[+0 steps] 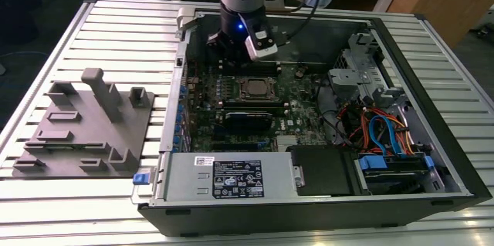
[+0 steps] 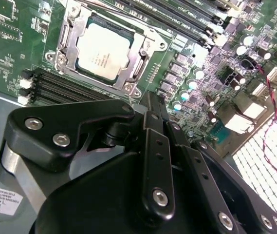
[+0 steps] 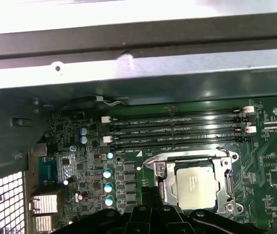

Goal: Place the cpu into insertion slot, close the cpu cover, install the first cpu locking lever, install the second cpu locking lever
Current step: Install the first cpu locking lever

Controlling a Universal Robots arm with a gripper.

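The cpu point(image 1: 253, 88) point(image 2: 101, 51) point(image 3: 195, 187) lies flat in the insertion slot point(image 2: 60, 59) on the green board, silvery top up. The cpu cover point(image 2: 141, 48) point(image 3: 160, 171), a thin metal frame, lies down around the chip. A thin wire lever point(image 3: 187, 157) runs along the socket's edge beside the memory slots; whether it is latched I cannot tell. My gripper point(image 1: 231, 55) point(image 2: 151, 100) point(image 3: 150, 197) hangs above the board just beside the socket, on the rear-panel side, shut and holding nothing.
Long black memory slots point(image 3: 177, 129) point(image 2: 55, 87) run beside the socket. The case's metal wall point(image 3: 128, 68) stands close behind them. On the exterior view's left a grey fixture tray point(image 1: 85, 124) sits on the table. Power supply point(image 1: 224, 176) and cabled drive bays point(image 1: 386, 130) line the case.
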